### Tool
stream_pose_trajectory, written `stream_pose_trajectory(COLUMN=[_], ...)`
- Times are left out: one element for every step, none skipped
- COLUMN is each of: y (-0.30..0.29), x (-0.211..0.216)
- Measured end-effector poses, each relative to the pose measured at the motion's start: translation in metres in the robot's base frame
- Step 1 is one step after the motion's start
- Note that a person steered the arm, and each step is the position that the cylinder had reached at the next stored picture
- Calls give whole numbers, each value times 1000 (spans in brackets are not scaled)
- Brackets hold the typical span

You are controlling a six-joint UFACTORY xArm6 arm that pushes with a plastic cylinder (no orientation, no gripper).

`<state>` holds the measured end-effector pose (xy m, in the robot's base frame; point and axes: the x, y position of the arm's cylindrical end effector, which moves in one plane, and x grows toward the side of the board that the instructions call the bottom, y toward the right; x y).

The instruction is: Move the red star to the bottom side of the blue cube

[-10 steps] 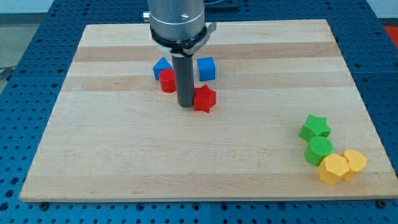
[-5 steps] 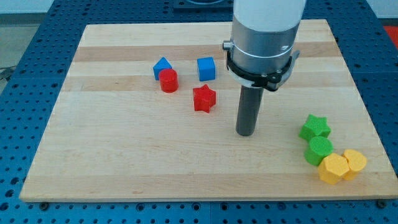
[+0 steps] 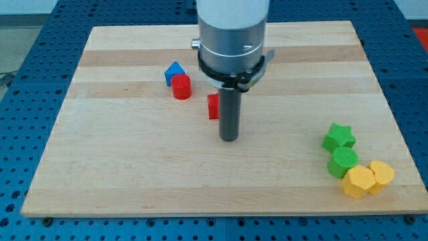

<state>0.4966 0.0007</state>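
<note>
The red star (image 3: 213, 106) lies near the board's middle; only its left part shows, the rest is behind my rod. My tip (image 3: 229, 138) rests on the board just to the lower right of the star. The blue cube is hidden behind the arm's body, above the star.
A red cylinder (image 3: 180, 87) and a blue block (image 3: 174, 71) sit together at the upper left of the star. At the lower right lie a green star (image 3: 338, 137), a green cylinder (image 3: 342, 163) and two yellow blocks (image 3: 360, 181) (image 3: 381, 175). The wooden board (image 3: 120, 161) ends on all sides.
My tip went from the star's left side out to the right, then came back left to the star's lower right. The star has not visibly moved. The arm now hides the blue cube.
</note>
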Motion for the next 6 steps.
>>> stream_pose_trajectory(y=[-17, -16, -7, -7, -7, -15], x=[0, -7, -41, -51, -66, -59])
